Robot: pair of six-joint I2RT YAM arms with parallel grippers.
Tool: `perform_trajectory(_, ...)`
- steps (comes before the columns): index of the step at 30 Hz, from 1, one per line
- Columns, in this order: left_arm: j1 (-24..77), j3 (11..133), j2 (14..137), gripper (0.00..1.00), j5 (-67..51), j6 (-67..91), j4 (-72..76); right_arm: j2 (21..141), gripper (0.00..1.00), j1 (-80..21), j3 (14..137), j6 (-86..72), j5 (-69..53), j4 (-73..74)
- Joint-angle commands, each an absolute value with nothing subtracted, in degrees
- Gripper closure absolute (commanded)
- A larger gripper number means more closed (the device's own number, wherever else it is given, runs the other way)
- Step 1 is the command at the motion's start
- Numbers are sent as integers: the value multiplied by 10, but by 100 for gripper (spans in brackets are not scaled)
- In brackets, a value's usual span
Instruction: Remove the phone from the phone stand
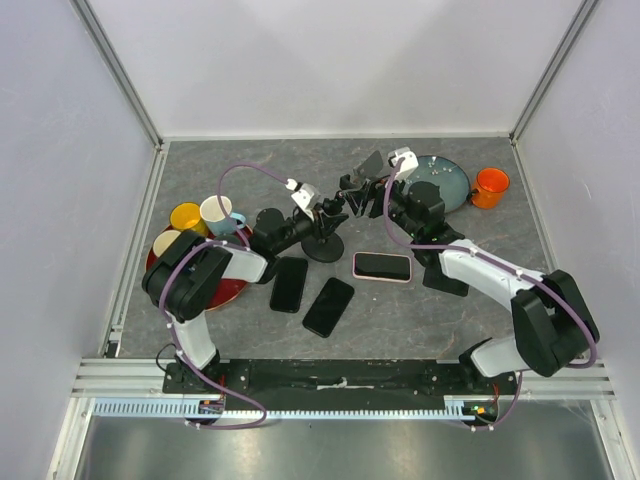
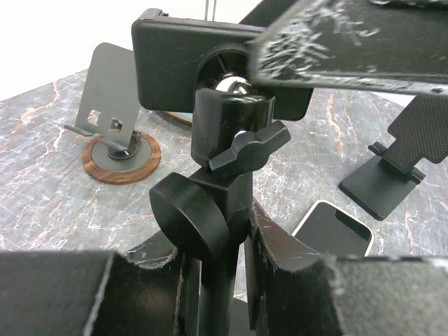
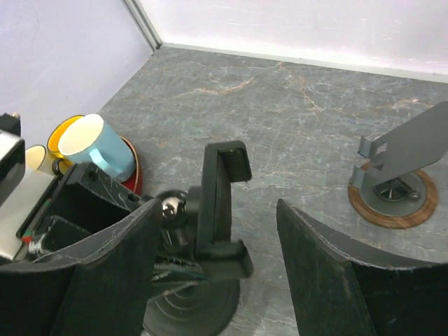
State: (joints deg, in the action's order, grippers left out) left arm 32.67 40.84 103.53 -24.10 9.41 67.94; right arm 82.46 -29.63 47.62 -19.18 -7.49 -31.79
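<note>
Top view, phone stand [image 1: 322, 247]: stood on its round black base mid-table [image 1: 250, 170], between the two arms.
Top view, left gripper [image 1: 328, 212]: sat low over that base, at the stand's pole.
Top view, right gripper [image 1: 362, 183]: hung just behind and right of the stand's top; spread not readable from above.
Top view, loose phones: lay flat in front of the stand, two dark phones [image 1: 289, 284] [image 1: 328, 306] side by side and a light-edged phone [image 1: 381, 266] to their right, all apart from both grippers.

Left wrist view, left gripper [image 2: 220, 245]: drawn narrow round the pole, fingers [image 2: 294, 280] pressed to either side of it below the knob joint.
Left wrist view, phone stand [image 2: 224, 175]: rose upright between those fingers to a ball joint and the clamp head [image 2: 168, 63] above.
Left wrist view, phone: could not be told whether one sat in the clamp head; only a black back faced the camera.
Left wrist view, surroundings: grey stand [image 2: 108, 91] on a wooden disc at left rear, black folding stand [image 2: 402, 154] at right, the light-edged phone [image 2: 334, 227] flat just in front of it.

Right wrist view, right gripper [image 3: 218, 210]: spread wide, fingers [image 3: 112, 273] well apart.
Right wrist view, clamp head [image 3: 213, 203]: seen edge-on between the two fingers, clear of the one at picture right; contact with the other not clear.
Right wrist view, phone: could not be made out in the edge-on clamp head.
Right wrist view, surroundings: grey stand [image 3: 409, 150] at right, blue mug [image 3: 101, 150] and yellow mug [image 3: 56, 136] at left rear.
</note>
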Motion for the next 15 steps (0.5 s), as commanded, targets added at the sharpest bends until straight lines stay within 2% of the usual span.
perform_trajectory(1, 313, 414, 1013, 98, -246, 113, 838, 794, 28, -285, 485, -133, -123, -281)
perform_trajectory(15, 312, 421, 1008, 98, -280, 114, 823, 831, 43, -281, 520, -102, -158, -265)
